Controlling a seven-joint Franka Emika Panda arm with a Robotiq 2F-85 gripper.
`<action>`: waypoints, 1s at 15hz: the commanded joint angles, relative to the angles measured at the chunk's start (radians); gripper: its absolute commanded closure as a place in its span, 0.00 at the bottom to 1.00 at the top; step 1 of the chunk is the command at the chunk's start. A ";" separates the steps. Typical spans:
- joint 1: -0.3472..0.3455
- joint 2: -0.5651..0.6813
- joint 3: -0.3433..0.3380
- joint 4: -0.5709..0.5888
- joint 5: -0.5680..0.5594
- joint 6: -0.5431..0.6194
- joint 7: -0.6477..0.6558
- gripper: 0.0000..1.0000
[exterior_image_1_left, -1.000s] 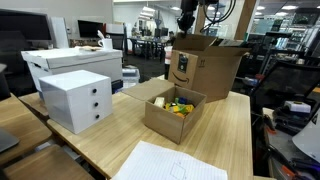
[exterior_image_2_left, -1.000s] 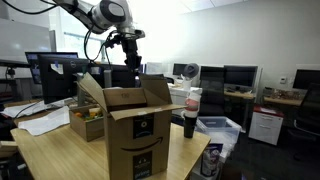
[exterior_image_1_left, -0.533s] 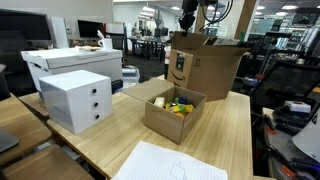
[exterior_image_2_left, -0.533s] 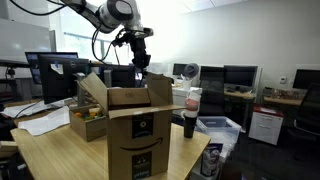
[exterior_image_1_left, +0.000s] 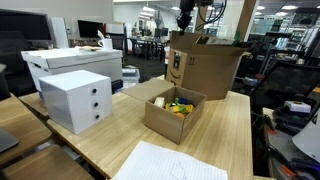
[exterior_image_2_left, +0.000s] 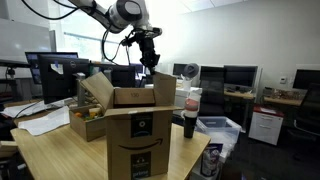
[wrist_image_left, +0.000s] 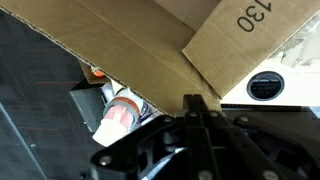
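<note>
Gripper (exterior_image_2_left: 150, 66) is closed, fingers pressed together w/ the edge of the big box's upright flap between them. It hangs over the big box (exterior_image_2_left: 135, 135) at about 12 o'clock, tips on the upright flap (exterior_image_2_left: 163, 92).

Progress, imo: not far. The box top is open, that flap stands straight up and the side flap (exterior_image_2_left: 92, 92) sticks out toward 10 o'clock. No flap looks folded flat, so pretty much all the flap work is left. The upright flap's edge is in the grip.

What each view adds:
- Exterior view w/ the desk: the small box (exterior_image_1_left: 175, 110) w/ yellow stuff inside sits just beside the big box at its 7 o'clock, the drawers (exterior_image_1_left: 78, 100) are well apart at 9 o'clock and paper (exterior_image_1_left: 170, 163) lies at the near edge. The gripper (exterior_image_1_left: 186, 18) is up at the frame top, so you can't judge its height over the box from here.
- Other exterior view: best for gripper vs flap, side-on. It also shows a black cup (exterior_image_2_left: 190, 127) at the box's 3 o'clock, which the desk view doesn't show.
- Wrist view: the only one that shows the fingertips (wrist_image_left: 200, 108) shut tight, w/ cardboard filling the top half of the pic and a printed number on it. Can't make out the inside of the box from it.
</note>
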 joint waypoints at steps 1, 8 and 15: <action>-0.024 0.034 -0.003 0.083 0.034 -0.052 -0.066 0.98; -0.068 0.081 -0.014 0.183 0.078 -0.129 -0.134 0.98; -0.090 0.073 0.010 0.205 0.121 -0.277 -0.342 0.72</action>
